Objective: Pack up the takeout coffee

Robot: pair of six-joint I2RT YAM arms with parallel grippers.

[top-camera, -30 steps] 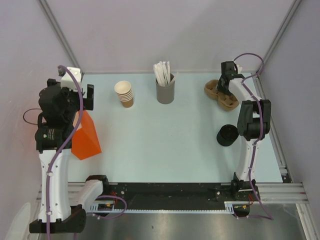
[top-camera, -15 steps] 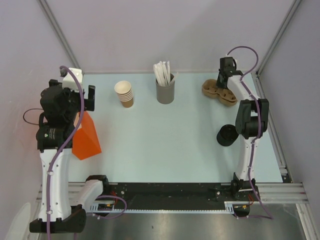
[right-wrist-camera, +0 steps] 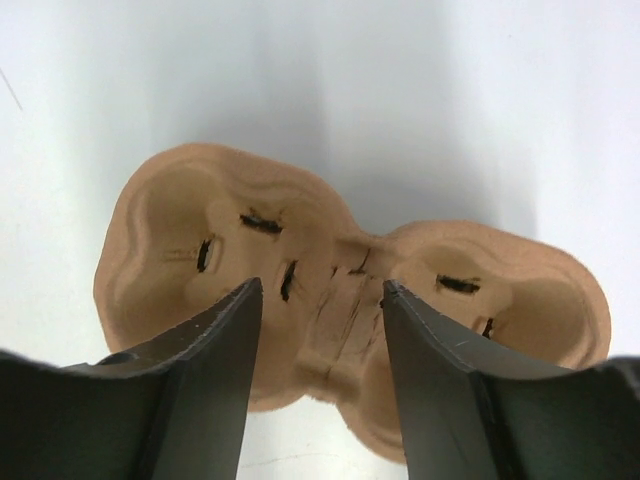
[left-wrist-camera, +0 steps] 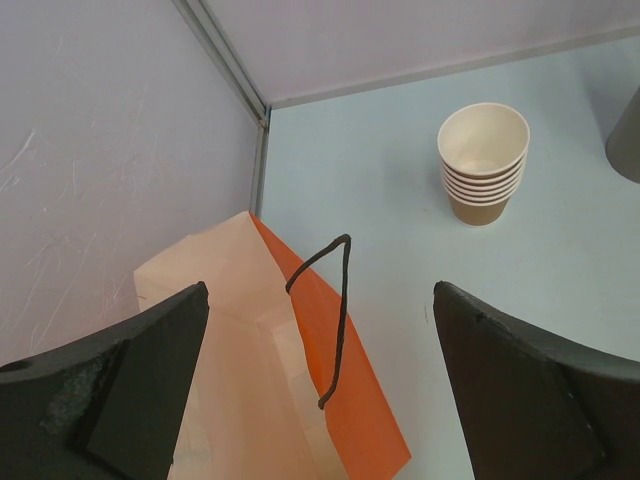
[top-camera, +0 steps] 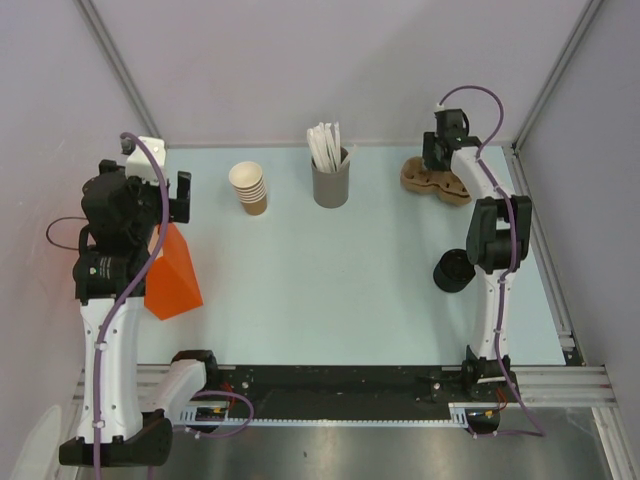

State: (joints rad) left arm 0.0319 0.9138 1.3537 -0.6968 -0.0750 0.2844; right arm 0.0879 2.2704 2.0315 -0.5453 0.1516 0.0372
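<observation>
the orange paper bag (top-camera: 172, 280) is the biggest thing here. it stands open-mouthed well to the left of the grey holder (top-camera: 331, 185) and nearer the arms. the left gripper (left-wrist-camera: 320, 375) hangs right above the bag's mouth, jaws spread wide with nothing between them. my guess is it waits there to steady the bag or take its black cord handle (left-wrist-camera: 335, 310) for loading.

well to the holder's right, at about the same depth, lies the moulded pulp carrier (right-wrist-camera: 340, 260), two wells joined by a centre rib. the right gripper (right-wrist-camera: 322, 300) sits over it about half closed, one finger in each well. it is opening, with the rib free between its fingers. that would be a sensible place to grip, since the rib looks like the stiffest part.

the holder itself is upright, with white sticks (top-camera: 324, 145) fanning out of it. near it, to its left, is a stack of nested brown cups (top-camera: 248, 187). a black round thing (top-camera: 453, 270), likely a lid, sits right of the holder and nearer the arms. i can't find the takeout coffee, a lone cup, in any view, so packing looks barely begun.

the table (top-camera: 330, 300) is pale blue, smooth and matt. plain lilac-grey walls (top-camera: 330, 60) close it in behind the holder and on both sides.
</observation>
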